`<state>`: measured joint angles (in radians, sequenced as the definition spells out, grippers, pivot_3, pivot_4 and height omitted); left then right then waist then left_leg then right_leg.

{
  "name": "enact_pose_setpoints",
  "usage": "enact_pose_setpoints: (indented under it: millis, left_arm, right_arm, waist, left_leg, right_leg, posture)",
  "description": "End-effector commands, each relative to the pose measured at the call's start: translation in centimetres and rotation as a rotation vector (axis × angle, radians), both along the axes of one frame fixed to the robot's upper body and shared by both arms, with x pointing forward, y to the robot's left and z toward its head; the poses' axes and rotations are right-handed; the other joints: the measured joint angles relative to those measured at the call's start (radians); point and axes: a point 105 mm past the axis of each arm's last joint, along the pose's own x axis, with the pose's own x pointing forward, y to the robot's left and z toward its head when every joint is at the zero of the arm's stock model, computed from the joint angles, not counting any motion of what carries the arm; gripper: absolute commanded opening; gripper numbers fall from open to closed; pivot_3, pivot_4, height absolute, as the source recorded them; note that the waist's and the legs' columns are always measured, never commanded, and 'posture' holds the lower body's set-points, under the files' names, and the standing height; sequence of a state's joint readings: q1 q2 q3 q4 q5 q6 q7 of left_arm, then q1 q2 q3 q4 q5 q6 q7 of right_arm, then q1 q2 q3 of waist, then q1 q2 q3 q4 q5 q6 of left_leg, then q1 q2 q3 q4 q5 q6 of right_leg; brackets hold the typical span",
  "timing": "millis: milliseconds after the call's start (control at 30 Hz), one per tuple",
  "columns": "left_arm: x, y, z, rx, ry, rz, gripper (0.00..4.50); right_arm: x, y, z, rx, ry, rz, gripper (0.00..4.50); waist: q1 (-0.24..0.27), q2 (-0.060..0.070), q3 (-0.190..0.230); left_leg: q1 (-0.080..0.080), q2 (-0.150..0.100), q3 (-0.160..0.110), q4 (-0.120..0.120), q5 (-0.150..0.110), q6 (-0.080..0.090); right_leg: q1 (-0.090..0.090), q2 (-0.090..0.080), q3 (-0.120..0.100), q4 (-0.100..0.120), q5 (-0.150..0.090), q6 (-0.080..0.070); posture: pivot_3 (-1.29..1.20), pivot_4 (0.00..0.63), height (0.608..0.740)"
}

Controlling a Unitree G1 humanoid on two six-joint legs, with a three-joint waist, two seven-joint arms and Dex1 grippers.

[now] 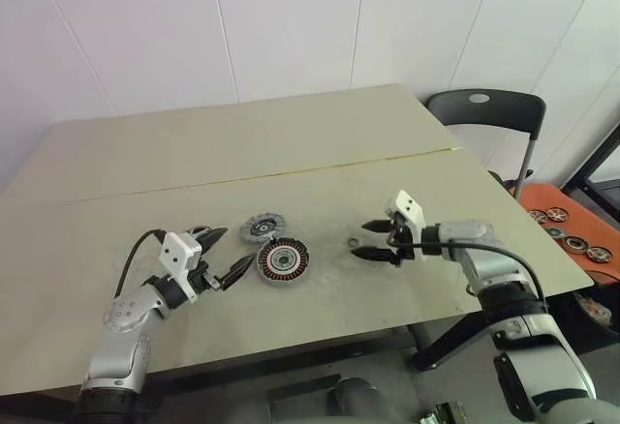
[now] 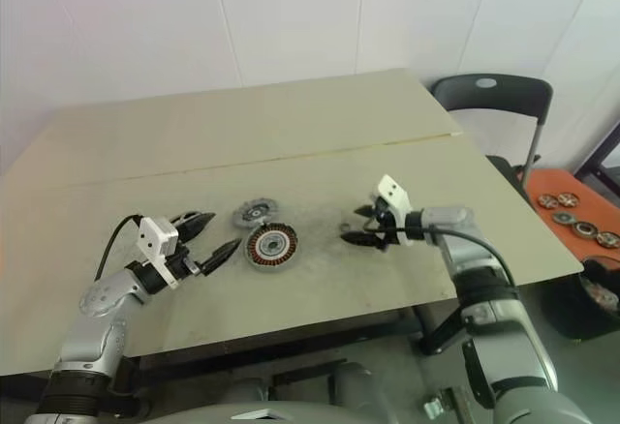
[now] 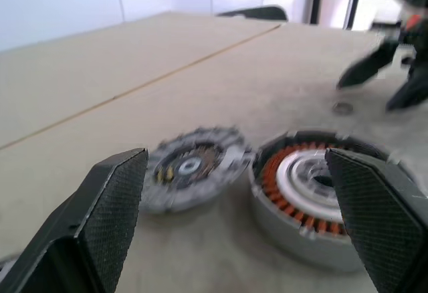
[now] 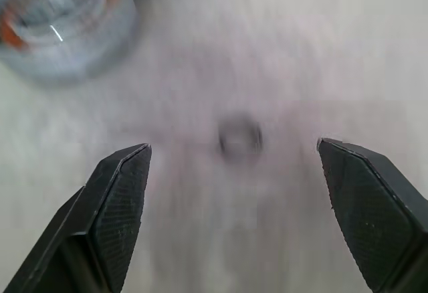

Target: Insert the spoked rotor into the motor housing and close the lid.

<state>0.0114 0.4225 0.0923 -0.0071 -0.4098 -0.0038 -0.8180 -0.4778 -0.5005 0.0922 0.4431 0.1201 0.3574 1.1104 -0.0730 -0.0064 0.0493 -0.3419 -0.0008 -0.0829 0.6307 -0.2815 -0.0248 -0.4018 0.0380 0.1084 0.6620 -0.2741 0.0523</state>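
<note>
Beige table (image 1: 291,143) w/ seam, white panel wall (image 1: 291,27) behind, dark chair (image 1: 484,109) at right

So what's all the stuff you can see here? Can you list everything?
table: one, beige, with a seam line across it, holding the parts
motor housing: one, silvery with copper windings inside, near the table's front, middle
lid: one, silvery-grey disc, lying flat just behind the motor housing
small ring: one, grey, on the table between the housing and the right gripper
chair: one, dark grey, past the table's right corner
orange tray: one, at the far right, with several round motor parts on it
left gripper: one, black fingers, open, left of the housing
right gripper: one, black fingers, open, beside the small ring
</note>
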Motion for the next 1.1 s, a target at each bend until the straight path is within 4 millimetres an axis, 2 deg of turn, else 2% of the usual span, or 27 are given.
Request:
enact_pose_setpoints:
  millis: [33, 333, 533, 667, 933, 1100]
  left_arm:
    - [0.1, -1.4, 2.7, -0.066, -0.049, -0.073, 4.50]
    - [0.1, -2.5, 4.7, -0.049, -0.061, -0.107, 4.50]
    - [-0.4, -3.4, 5.7, -0.023, -0.052, -0.121, 4.50]
    - [-0.7, -3.0, 5.3, 0.035, -0.011, -0.127, 4.50]
    - [-1.0, -1.5, 4.1, 0.111, 0.047, -0.102, 4.50]
    - [-1.2, -1.3, 3.4, 0.125, 0.075, -0.107, 4.50]
  right_arm:
    - [0.8, -1.1, 0.9, -0.010, -0.072, -0.079, 4.16]
    - [0.5, -0.3, -0.6, -0.039, -0.082, -0.110, 4.16]
    - [0.3, 2.2, -1.0, -0.067, -0.111, -0.029, 4.16]
    - [0.1, 4.4, -0.7, -0.041, -0.125, 0.014, 4.16]
    - [0.2, 5.8, -0.8, -0.040, -0.136, 0.036, 4.16]
    - [0.2, 6.1, -0.9, -0.020, -0.125, 0.029, 4.16]
  waist:
    - [0.001, -0.001, 0.000]
    - [0.001, -0.003, 0.001]
    - [-0.005, -0.005, 0.001]
    - [-0.024, -0.006, 0.001]
    - [-0.034, -0.006, 0.002]
    - [-0.034, -0.006, 0.002]
  left_leg:
    - [0.001, 0.000, 0.000, 0.000, 0.000, 0.000]
    - [0.003, 0.000, 0.000, 0.002, 0.000, 0.000]
    - [0.004, 0.000, 0.000, 0.001, 0.000, 0.000]
    - [0.004, 0.001, 0.000, 0.001, 0.000, 0.000]
    - [0.004, 0.002, -0.001, -0.001, 0.000, 0.000]
    - [0.004, 0.002, -0.001, 0.000, 0.000, 0.000]
  right_leg:
    - [0.000, 0.000, 0.000, 0.000, 0.000, 0.000]
    - [0.004, 0.000, 0.001, 0.000, -0.001, -0.001]
    - [0.004, 0.002, 0.001, 0.000, -0.001, -0.001]
    - [0.005, 0.003, 0.001, 0.000, -0.001, -0.001]
    - [0.003, 0.004, 0.001, 0.000, -0.001, -0.001]
    - [0.003, 0.004, 0.001, 0.000, -0.001, -0.001]
  posture:
    - [0.00, 0.000, 0.740]
    - [0.00, 0.000, 0.740]
    - [0.00, 0.000, 0.740]
    - [0.00, 0.000, 0.740]
    - [0.00, 0.000, 0.740]
    - [0.00, 0.000, 0.740]
